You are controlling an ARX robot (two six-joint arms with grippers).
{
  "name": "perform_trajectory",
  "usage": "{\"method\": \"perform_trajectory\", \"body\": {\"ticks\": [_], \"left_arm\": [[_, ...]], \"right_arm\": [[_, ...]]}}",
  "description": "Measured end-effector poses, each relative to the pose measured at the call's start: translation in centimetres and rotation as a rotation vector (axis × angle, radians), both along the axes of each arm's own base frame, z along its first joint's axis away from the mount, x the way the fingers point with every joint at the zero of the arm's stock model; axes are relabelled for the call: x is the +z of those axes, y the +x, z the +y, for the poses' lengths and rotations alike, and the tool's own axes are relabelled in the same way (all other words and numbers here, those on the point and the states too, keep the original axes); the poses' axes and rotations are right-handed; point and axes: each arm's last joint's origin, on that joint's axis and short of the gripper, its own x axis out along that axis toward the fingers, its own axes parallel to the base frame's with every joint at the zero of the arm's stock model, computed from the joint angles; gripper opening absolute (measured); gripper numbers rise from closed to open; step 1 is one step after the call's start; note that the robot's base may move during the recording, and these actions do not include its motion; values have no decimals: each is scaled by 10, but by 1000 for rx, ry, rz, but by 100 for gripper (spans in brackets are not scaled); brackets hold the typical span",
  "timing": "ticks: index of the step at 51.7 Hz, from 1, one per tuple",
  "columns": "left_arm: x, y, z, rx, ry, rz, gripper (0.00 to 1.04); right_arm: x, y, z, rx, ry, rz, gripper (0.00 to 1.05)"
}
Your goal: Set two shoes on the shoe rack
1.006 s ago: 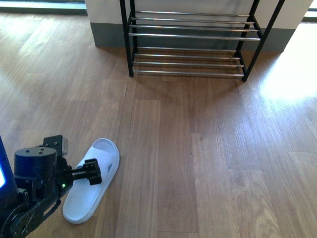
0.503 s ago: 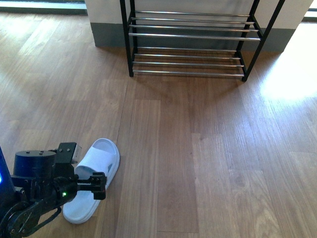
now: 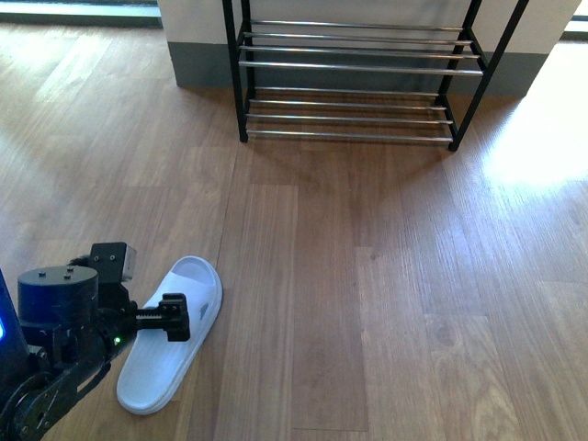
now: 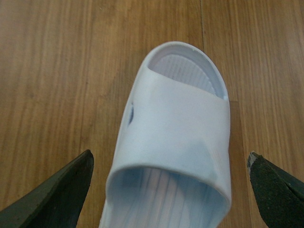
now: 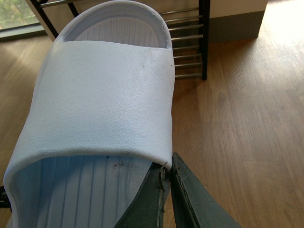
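A small dark mark sits on the strap of the floor slide (image 4: 175,128), too small for you to read. Your left hand (image 4: 168,190) hangs low over that pale blue slide, its dark fingers (image 4: 61,190) spread wide, one on each side of the strap and clear of it. In the front view the floor slide lies on the wooden floor (image 3: 367,276) at lower left, toe toward the shoe rack (image 3: 358,64) and well apart from it. Your right hand (image 5: 166,194) is pinched on the strap edge of the held slide (image 5: 104,95), with the rack beyond it.
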Motion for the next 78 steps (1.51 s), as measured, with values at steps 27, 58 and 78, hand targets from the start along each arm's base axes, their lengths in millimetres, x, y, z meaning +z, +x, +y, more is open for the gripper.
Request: {"method": "perform_trajectory", "body": {"ticks": [27, 58, 78], "left_arm": [[0, -2, 0, 213, 33, -96, 95], [0, -2, 2, 339, 18, -106, 66], [0, -2, 2, 340, 15, -106, 21]], "right_arm": [[0, 0, 0, 0, 0, 0, 1], [0, 0, 0, 0, 0, 0, 1], [0, 0, 0, 0, 0, 0, 1]]}}
